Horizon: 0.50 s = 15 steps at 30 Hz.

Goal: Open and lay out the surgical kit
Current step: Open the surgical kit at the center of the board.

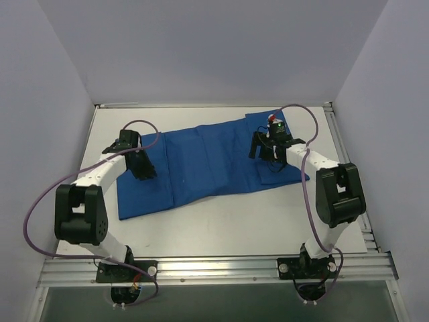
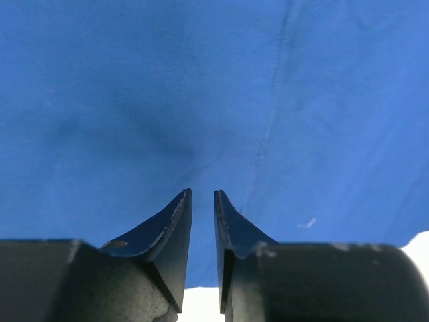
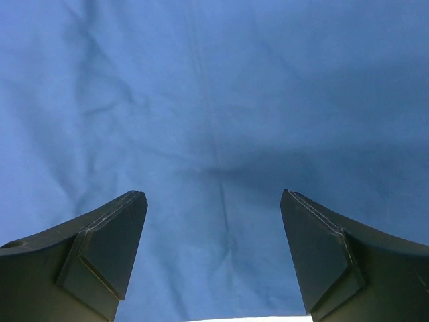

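Cloth wrap [image 1: 201,161] lies unfolded on the table [image 1: 234,221], left gripper [image 1: 143,172] at its 9 o'clock edge, right gripper [image 1: 263,151] at 3 o'clock. Left wrist: jaws narrowly parted, pinching nothing visible. Right wrist: jaws wide, empty. Closing onto flat fabric could slip, or drag it into bunches.

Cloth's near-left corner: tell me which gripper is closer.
Left. The left gripper is over the cloth at its left edge, just beyond that corner. The right gripper is over the cloth's far right end.
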### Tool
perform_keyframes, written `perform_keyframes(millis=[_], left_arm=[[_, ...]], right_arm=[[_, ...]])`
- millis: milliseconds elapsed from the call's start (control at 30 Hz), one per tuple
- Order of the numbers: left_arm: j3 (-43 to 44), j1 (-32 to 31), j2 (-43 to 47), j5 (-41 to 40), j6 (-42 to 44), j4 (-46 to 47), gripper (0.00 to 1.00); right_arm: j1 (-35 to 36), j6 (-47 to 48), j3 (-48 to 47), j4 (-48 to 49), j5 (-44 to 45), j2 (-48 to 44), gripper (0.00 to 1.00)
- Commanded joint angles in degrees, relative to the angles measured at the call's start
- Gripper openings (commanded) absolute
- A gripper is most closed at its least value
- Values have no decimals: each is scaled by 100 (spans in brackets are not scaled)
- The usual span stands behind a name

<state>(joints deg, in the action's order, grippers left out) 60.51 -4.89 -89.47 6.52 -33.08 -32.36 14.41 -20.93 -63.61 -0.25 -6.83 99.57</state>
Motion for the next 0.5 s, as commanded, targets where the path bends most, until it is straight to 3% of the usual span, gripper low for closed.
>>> perform_keyframes(millis=[0, 167, 267, 467], left_arm=[[373, -39, -359, -98, -172, 318, 29], [1059, 31, -1475, -178, -164, -139, 27], [1454, 58, -2003, -222, -102, -297, 27], [2569, 172, -3031, -108, 91, -780, 28]], right_arm=[[61, 142, -116, -212, 261, 1, 84], [53, -60, 33, -186, 489, 19, 83], [53, -227, 340, -37, 499, -60, 75], [53, -605, 947, 306, 402, -183, 75]])
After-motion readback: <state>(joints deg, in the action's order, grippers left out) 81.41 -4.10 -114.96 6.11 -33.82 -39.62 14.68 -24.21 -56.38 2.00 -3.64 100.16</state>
